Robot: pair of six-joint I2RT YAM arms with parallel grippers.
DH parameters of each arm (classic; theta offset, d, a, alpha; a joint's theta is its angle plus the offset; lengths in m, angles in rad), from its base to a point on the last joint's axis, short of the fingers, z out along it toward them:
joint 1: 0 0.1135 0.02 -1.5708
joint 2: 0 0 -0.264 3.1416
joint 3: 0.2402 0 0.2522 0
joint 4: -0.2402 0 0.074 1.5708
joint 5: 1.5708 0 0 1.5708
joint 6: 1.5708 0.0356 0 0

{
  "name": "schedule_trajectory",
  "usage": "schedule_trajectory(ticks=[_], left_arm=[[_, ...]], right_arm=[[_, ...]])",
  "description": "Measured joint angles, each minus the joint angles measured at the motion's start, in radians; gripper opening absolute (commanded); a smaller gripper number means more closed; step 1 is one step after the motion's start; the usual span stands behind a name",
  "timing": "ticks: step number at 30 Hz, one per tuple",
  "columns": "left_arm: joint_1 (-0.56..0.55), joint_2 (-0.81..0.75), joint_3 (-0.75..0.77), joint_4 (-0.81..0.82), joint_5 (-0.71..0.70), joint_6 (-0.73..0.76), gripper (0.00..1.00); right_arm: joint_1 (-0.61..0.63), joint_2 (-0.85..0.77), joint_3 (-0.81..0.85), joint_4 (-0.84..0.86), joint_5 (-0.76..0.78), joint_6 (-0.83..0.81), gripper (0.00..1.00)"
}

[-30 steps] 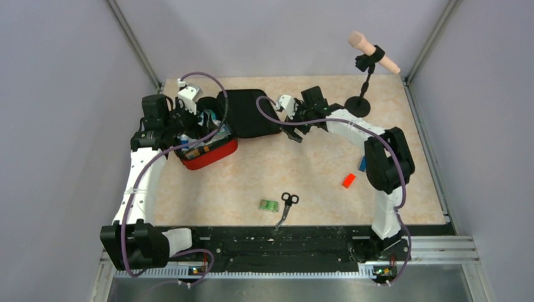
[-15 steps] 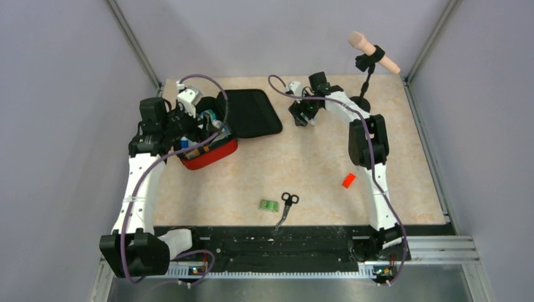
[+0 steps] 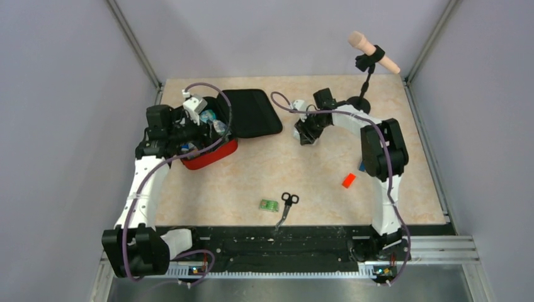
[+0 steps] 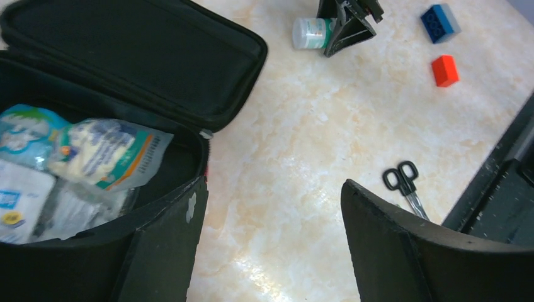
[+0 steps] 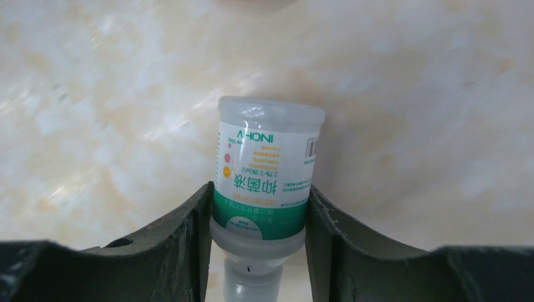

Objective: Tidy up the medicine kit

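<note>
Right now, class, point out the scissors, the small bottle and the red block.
scissors (image 4: 408,192): left wrist view, at the pivot just below the black handles.
small bottle (image 5: 264,182): right wrist view, on its green and white label.
red block (image 3: 348,180): top external view, on its upper face.

Robot lab test cell: grey panel walls, aluminium rail along near edge, microphone on stand, marble-pattern worktop.

We see a smooth, glossy marbled counter. The medicine kit has matt black cloth lining; its packets are shiny crinkled plastic. The bottle is translucent plastic with a glossy label, the scissors metal-bladed with black plastic handles.
</note>
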Motion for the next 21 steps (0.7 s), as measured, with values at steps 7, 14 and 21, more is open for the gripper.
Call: schedule_trajectory(ticks=[7,14,21], left_arm=[[-0.052,0.028,-0.149,0.191,0.153,-0.110,0.89],[-0.236,0.105,-0.196,0.290,0.212,-0.180,0.90],[-0.270,0.210,-0.198,0.393,0.289,-0.293,0.98]], right_arm=[[0.113,-0.233,-0.311,-0.007,-0.119,-0.060,0.32],[0.309,-0.485,-0.413,-0.028,-0.227,-0.137,0.32],[0.372,-0.570,-0.413,-0.040,-0.264,-0.166,0.31]])
